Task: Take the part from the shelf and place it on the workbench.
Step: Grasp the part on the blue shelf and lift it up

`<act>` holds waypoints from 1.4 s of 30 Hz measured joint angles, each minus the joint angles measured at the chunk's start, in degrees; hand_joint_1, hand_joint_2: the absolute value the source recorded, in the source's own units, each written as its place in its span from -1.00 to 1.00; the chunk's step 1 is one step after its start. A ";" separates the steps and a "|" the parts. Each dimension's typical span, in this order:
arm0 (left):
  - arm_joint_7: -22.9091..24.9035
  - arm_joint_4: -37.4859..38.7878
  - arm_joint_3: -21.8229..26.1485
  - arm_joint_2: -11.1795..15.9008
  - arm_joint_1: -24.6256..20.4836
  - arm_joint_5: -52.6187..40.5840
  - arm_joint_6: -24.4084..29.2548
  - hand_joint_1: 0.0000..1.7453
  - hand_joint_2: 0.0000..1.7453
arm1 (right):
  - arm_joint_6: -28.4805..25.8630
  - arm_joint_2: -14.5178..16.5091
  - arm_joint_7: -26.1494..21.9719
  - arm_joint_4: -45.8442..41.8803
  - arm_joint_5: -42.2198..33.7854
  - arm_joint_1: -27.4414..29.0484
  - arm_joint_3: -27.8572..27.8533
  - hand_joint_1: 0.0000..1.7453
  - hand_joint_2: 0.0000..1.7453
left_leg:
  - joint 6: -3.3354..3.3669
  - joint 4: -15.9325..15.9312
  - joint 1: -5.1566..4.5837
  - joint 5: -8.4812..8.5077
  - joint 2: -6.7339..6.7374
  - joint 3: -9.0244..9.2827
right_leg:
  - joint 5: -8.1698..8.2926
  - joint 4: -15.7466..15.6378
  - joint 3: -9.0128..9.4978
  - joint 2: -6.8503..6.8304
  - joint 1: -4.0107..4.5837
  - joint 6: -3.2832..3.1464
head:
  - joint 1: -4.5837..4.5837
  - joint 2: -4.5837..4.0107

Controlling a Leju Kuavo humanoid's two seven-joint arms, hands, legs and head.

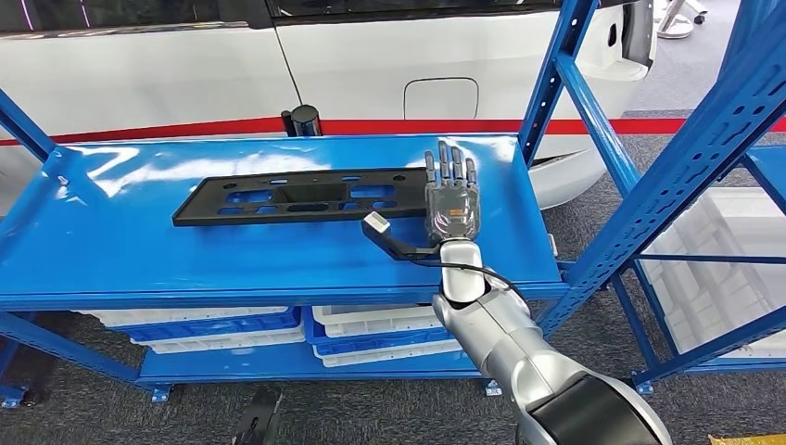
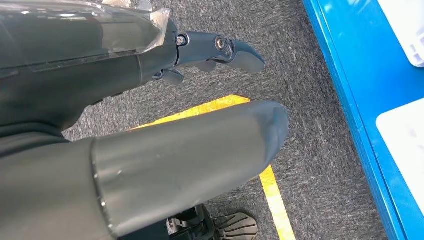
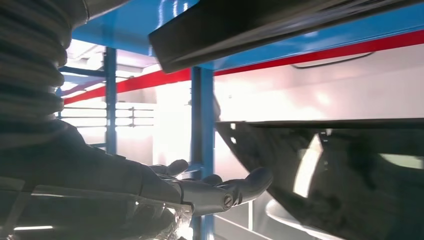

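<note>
Blue steel shelving (image 1: 278,269) is seen in front of a white car body (image 1: 371,65) with a red stripe, on grey carpet (image 1: 593,213). On the glossy top shelf a long, flat black part (image 1: 297,199) is laid lengthwise, pierced by several rectangular and slotted openings, matt against the reflective blue paint. The right hand (image 1: 451,199) is stretched out flat at the part's right end, its dark fingers (image 1: 450,167) held straight and close together, pointing toward the car, with nothing gripped; whether the part is touched by the palm cannot be told. In the right wrist view the fingers (image 3: 235,190) are shown extended and slightly spread, with the part's dark edge at the top of the view. A black wrist bracket with a pale tip (image 1: 378,222) is seen just beside the hand, and a silver arm (image 1: 500,334) runs back from it. White and blue bins (image 1: 371,324) are stacked on the lower shelf. The left hand (image 2: 165,125) is hung over carpet crossed by a yellow line (image 2: 272,190), its fingers (image 2: 220,50) loosely extended around nothing, beside a blue shelf edge (image 2: 350,100).
</note>
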 joint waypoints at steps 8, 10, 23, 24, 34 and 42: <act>0.23 0.00 0.07 -0.14 0.03 1.15 0.58 -1.00 -1.00 | 1.26 3.77 -1.18 0.47 0.00 -0.08 0.00 -1.00 1.00 | 0.00 0.00 0.00 0.00 -0.02 -0.01 | 0.00 0.01 0.00 0.00 0.00 0.00 | 0.00 0.00; 0.31 0.01 0.10 -0.13 0.04 1.28 0.63 -1.00 -1.00 | 1.36 4.25 -1.20 0.62 0.00 -0.08 0.00 -1.00 1.00 | 0.00 0.00 -0.01 0.00 -0.02 -0.02 | 0.00 0.01 0.00 0.00 0.00 0.00 | 0.00 0.00; 2.23 0.18 1.13 0.38 0.28 3.04 2.71 -1.00 -1.00 | 4.64 5.31 0.10 2.48 0.00 -0.23 1.34 1.00 1.00 | 0.00 -0.01 0.00 0.00 -0.01 -0.03 | 0.00 0.00 0.00 -0.01 0.00 0.00 | -0.01 0.00; 2.36 0.21 1.20 0.48 0.35 3.22 2.93 -1.00 -1.00 | 4.74 5.32 0.18 2.69 0.00 -0.24 1.58 1.00 1.00 | 0.00 -0.01 0.00 0.00 -0.01 -0.03 | 0.00 0.01 0.00 -0.01 0.00 0.00 | -0.01 0.00; 0.64 0.36 4.38 1.22 2.19 6.27 5.18 -1.00 -1.00 | 4.27 7.41 -0.46 4.61 0.00 -1.32 5.69 1.00 1.00 | -0.01 -0.01 0.01 -0.01 0.00 -0.01 | -0.01 0.01 -0.02 0.00 0.01 0.00 | -0.01 0.00; -1.67 0.45 5.34 1.30 2.60 6.52 4.96 -1.00 -1.00 | 1.14 8.58 -1.57 5.03 0.00 -2.04 7.10 1.00 1.00 | -0.01 -0.01 -0.01 0.00 -0.02 -0.02 | -0.01 0.01 -0.01 -0.01 -0.01 0.00 | 0.01 0.00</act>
